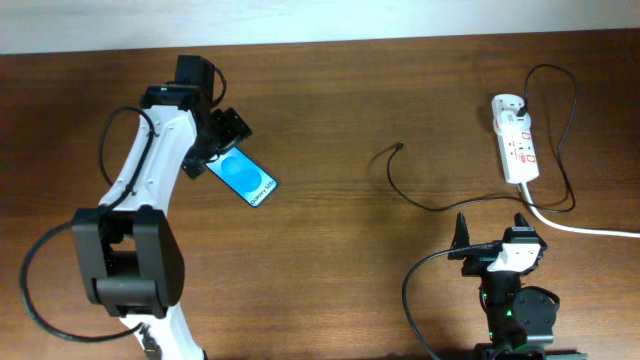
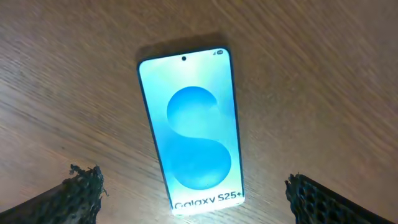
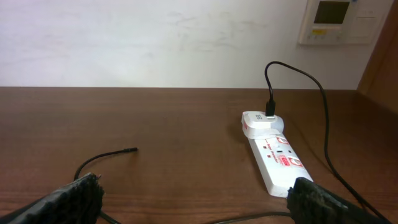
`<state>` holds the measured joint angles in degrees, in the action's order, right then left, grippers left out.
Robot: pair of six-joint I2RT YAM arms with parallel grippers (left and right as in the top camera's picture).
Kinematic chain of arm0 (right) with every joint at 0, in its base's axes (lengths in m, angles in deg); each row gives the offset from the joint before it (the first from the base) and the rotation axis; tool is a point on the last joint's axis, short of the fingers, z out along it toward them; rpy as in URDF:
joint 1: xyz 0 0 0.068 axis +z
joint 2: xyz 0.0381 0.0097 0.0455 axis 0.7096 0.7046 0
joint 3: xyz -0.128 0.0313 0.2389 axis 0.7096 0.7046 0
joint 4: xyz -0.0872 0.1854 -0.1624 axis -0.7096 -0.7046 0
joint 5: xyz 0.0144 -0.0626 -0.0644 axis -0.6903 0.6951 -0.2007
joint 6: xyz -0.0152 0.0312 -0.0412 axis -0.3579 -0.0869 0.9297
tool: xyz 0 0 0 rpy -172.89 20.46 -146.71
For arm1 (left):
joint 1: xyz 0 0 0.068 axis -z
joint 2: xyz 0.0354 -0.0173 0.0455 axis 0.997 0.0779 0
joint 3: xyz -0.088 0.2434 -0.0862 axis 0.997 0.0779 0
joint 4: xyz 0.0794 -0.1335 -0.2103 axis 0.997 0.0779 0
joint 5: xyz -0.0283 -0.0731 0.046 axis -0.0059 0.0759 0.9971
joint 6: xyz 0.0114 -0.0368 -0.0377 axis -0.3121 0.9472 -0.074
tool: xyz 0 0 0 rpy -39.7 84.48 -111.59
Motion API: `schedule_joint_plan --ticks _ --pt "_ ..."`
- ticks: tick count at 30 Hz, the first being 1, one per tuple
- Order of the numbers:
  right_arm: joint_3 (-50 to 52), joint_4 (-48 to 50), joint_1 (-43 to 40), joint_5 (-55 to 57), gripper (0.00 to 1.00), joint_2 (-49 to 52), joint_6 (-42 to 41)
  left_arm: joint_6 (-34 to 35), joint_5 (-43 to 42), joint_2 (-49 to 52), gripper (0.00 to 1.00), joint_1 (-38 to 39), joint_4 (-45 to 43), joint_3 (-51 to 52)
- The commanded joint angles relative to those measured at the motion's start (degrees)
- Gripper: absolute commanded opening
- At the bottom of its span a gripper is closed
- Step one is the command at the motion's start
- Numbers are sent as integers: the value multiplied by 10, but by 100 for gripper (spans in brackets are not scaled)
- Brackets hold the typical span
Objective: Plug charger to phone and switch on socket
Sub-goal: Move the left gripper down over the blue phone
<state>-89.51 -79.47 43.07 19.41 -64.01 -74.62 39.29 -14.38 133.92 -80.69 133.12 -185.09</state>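
Phone (image 2: 189, 124): screen reads "Galaxy S25+", flat on tabletop (image 2: 323, 74).
Left end effector (image 2: 194, 190): spread apart above phone.
Right end effector (image 3: 198, 196): spread apart.

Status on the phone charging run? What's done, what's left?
Done: the adapter sits in the socket. In hand: nothing gripped; left hand open astride the phone, right hand open, empty. Left: charger plug lies on the table, apart from the phone, still to insert; then the socket switch.
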Motion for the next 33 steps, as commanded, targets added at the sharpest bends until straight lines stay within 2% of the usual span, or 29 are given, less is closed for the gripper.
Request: schedule_joint_plan --ticks 1,17,25,33 --pt "3 -3 2 7 98 -4 4 11 2 23 99 0 -8 -11" --pt "3 -3 2 7 98 -4 4 11 -28 122 99 0 -54 -10" --pt "3 -3 2 7 98 -4 4 11 -32 127 99 12 -67 -9" --pt "3 -3 2 7 99 -4 4 11 -32 128 99 18 -41 -7"
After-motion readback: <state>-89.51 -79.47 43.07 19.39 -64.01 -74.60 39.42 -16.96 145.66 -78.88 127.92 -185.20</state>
